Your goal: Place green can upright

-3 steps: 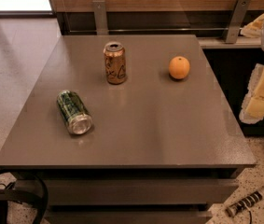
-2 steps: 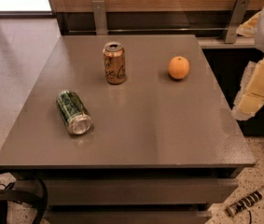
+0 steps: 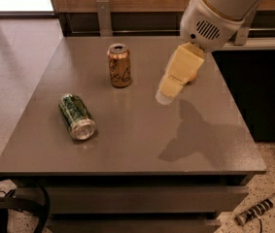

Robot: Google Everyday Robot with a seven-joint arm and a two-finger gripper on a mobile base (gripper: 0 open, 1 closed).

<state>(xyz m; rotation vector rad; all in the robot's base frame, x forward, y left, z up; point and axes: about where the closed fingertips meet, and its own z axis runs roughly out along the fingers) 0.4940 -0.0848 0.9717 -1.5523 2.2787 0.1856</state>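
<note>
Slants down from upper right, gripper (image 3: 166, 95) poised over table (image 3: 210, 144), green can (image 3: 77, 116) on its side well to its left; open or closed, hard to tell. Swung in from past right table edge since earlier, leaving can unmoved

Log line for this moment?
dark green aluminium can: on its side | tool: over grey table centre, clear of can | upright: not yet

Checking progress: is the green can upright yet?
Tipped: the green can lies on its side; the gripper hovers apart, over the table.
</note>
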